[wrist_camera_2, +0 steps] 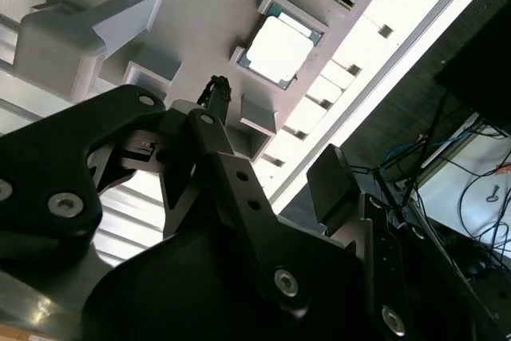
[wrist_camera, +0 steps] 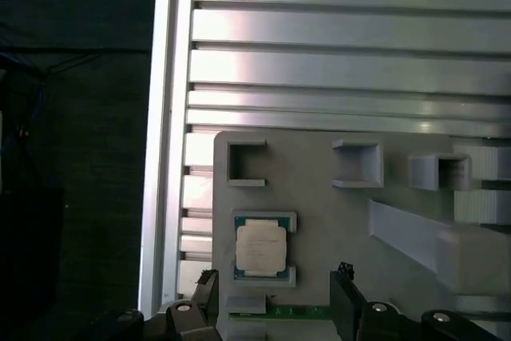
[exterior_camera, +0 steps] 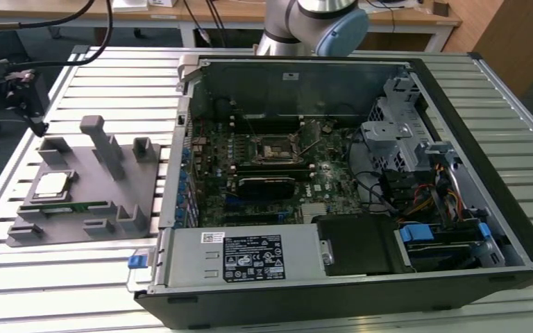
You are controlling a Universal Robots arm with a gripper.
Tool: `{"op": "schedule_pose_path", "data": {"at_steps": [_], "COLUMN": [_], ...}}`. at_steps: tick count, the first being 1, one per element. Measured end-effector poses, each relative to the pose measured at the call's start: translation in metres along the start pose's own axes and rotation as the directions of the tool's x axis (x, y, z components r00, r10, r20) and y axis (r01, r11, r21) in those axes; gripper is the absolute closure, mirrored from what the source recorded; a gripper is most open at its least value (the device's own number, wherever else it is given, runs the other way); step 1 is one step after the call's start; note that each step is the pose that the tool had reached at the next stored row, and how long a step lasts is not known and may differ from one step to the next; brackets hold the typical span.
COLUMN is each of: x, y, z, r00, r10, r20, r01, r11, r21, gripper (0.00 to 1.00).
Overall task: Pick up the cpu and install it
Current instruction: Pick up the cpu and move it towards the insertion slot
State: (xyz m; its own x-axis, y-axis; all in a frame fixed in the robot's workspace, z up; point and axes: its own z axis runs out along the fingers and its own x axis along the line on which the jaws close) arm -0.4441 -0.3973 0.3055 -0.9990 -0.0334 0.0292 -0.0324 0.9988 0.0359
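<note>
In the exterior view we have even, fairly bright light from above. The slatted counter [exterior_camera: 109,76] shines pale at ten o'clock, while the inside of the open computer case [exterior_camera: 294,94] sinks into shade towards five o'clock. Glare is strong in both wrist views. In the second wrist view the cpu [wrist_camera_2: 279,49] burns nearly white, and the counter's slats wash out. The end effector [wrist_camera: 277,281] shows as a dark, underlit silhouette against them.
</note>
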Motion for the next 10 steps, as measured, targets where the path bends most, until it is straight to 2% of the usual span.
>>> {"op": "schedule_pose_path", "data": {"at_steps": [4,6,8,10], "x": [0.0013,0.0015,0.0020,0.0038], "y": [-0.0014,-0.0020,-0.0026,-0.0037], "z": [0.0065,0.0089,0.0108,0.0133], "r00": [1.0000,1.0000,1.0000,0.9999], "r10": [-0.006,-0.006,-0.007,-0.013], "r20": [0.0001,0.0001,0.0009,0.0008], "r01": [0.006,0.006,0.007,0.013], "r11": [1.0000,0.9999,0.9997,0.9995], "r21": [-0.0040,-0.0125,-0.0254,-0.0287], "gripper": [0.34,0.34,0.34,0.34]}}
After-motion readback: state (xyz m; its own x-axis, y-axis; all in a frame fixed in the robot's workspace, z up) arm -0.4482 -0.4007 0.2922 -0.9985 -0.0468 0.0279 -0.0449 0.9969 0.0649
